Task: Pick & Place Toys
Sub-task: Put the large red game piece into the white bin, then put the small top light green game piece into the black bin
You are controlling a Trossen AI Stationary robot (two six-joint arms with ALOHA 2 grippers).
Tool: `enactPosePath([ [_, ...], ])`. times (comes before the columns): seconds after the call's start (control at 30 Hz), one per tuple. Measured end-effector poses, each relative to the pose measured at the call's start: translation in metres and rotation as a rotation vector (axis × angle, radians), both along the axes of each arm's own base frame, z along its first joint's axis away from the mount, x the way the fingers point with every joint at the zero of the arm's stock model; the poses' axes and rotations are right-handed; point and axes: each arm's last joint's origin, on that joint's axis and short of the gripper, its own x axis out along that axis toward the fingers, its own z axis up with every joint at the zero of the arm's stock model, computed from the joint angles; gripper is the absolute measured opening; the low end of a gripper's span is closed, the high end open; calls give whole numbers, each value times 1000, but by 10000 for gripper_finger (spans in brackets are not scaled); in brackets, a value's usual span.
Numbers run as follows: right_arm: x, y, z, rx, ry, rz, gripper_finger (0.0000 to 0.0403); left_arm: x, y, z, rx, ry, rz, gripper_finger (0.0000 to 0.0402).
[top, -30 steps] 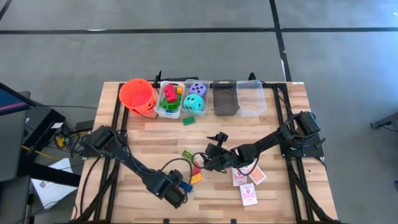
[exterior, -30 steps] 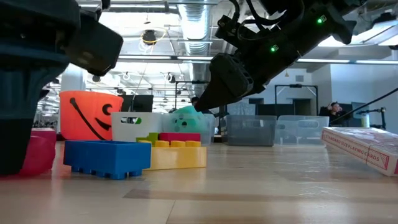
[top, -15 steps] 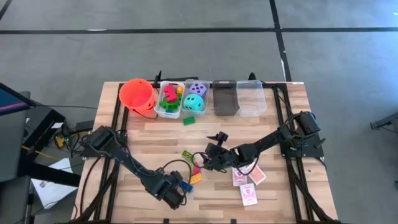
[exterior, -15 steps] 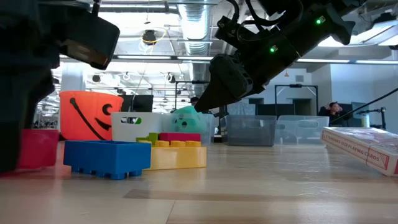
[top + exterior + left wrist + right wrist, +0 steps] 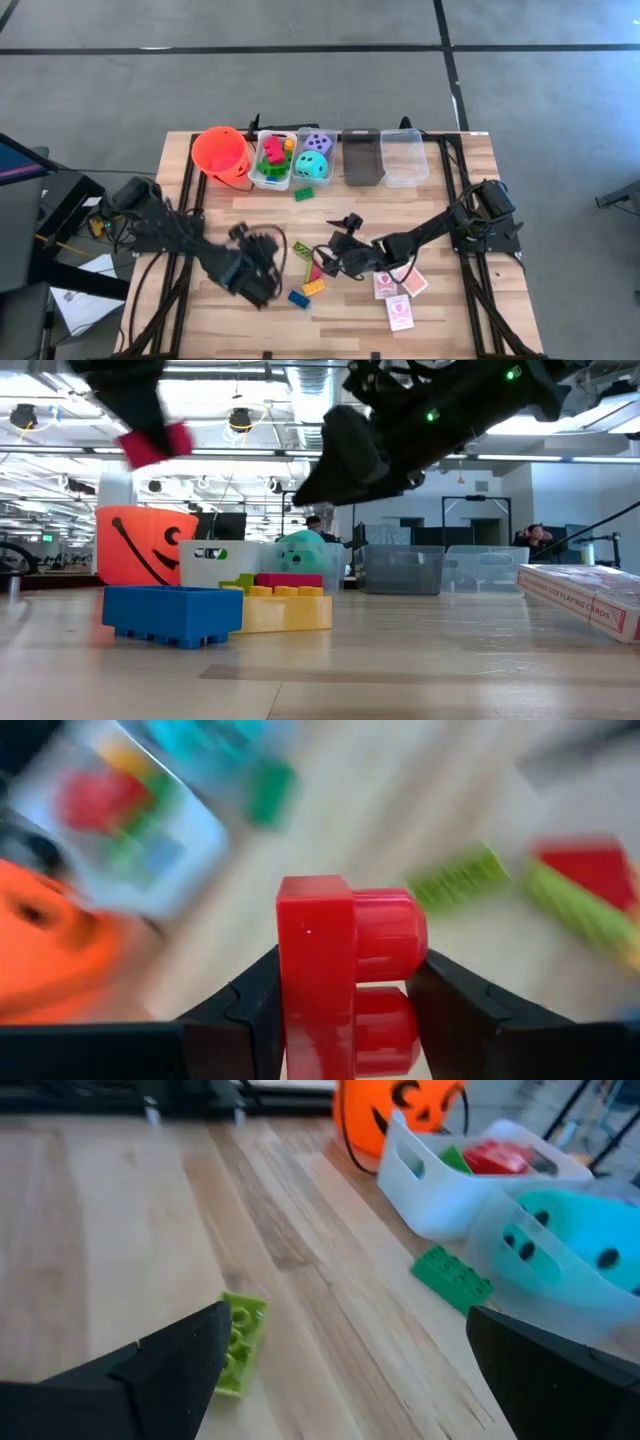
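My left gripper (image 5: 262,258) is shut on a red brick (image 5: 330,970) above the table's front left; the brick shows blurred and high in the low view (image 5: 152,442). My right gripper (image 5: 323,262) hangs open and empty over the table's middle, near a light-green brick (image 5: 240,1342). A blue brick (image 5: 299,298), a yellow brick (image 5: 315,287) and a red-and-green piece (image 5: 314,270) lie flat on the table. A dark green brick (image 5: 303,193) lies before the bins. Playing cards (image 5: 400,300) lie front right. My left gripper pinches the red brick between its two fingers: one finger (image 5: 255,1005) on the brick's flat underside, the other (image 5: 450,1005) against its stud tops (image 5: 395,935). The brick is lifted clear of the table.
Along the far edge stand an orange bucket (image 5: 222,155), a white bin of bricks (image 5: 272,160), a clear bin with the purple and teal dice (image 5: 313,157), a dark bin (image 5: 361,157) and a clear bin (image 5: 403,157). Bare wood lies between the bins and the loose toys.
My left gripper has risen from the table near its front edge with the red brick, lifting it clear and swinging up, toward the far edge and the left. The blue brick stays where it was. My right gripper has edged a little toward the left.
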Motion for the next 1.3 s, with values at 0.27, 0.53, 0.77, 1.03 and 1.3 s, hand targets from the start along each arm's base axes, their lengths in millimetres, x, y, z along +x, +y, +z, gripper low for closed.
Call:
enactPosePath([
  [0.27, 6, 10, 15, -72, -103, 90, 397, 2, 81, 47, 255, -101, 125, 160],
  [0.53, 5, 9, 39, -97, -199, 103, 397, 0, 174, 62, 348, -83, 450, 160],
  [0.77, -9, 23, 56, -44, -217, 136, 397, 6, 223, 60, 228, -25, 465, 165],
  [1.03, -31, 45, 67, 36, -210, 150, 397, 12, 258, 63, 151, -60, 389, 235],
  [1.3, -41, 62, 66, 21, -216, 139, 397, 9, 274, 64, 99, -90, 384, 247],
])
